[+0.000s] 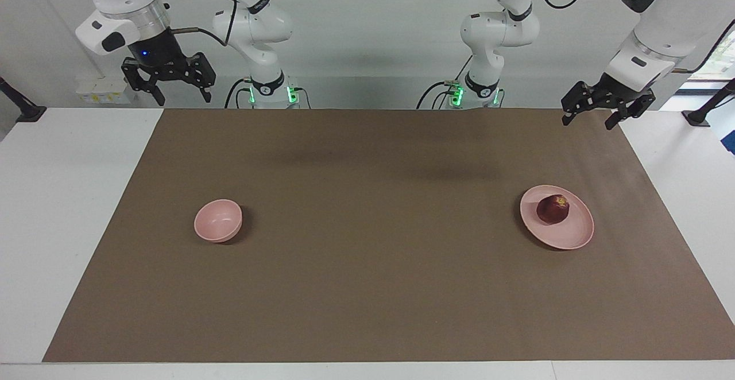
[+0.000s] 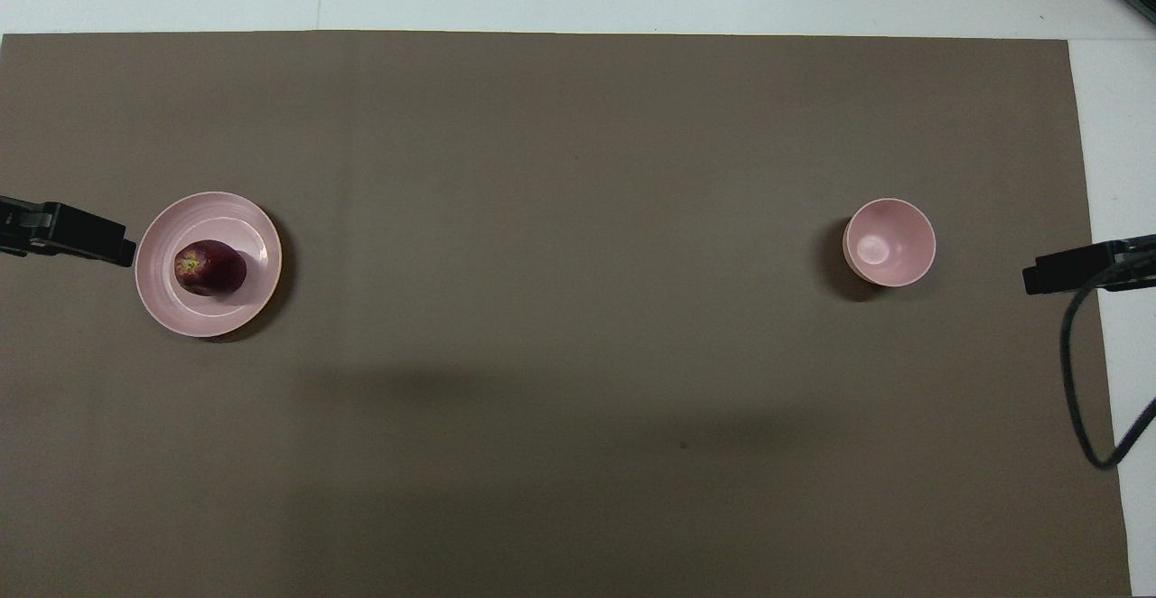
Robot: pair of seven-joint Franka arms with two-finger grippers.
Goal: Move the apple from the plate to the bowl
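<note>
The apple sits on the plate, dark red with a yellowish patch at its stem, toward the left arm's end of the counter. The bowl stands upright on the brown mat toward the right arm's end, well apart from the plate and about as near the robots as it.

The left hand hangs in the air over the mat, at the left arm's end, its fingers spread and holding nothing; in the overhead view its tip shows just beside the plate's rim. The right hand waits raised above the counter's edge at the right arm's end, fingers likewise spread and empty.

No brand, label or writing can be read on any of these things.
</note>
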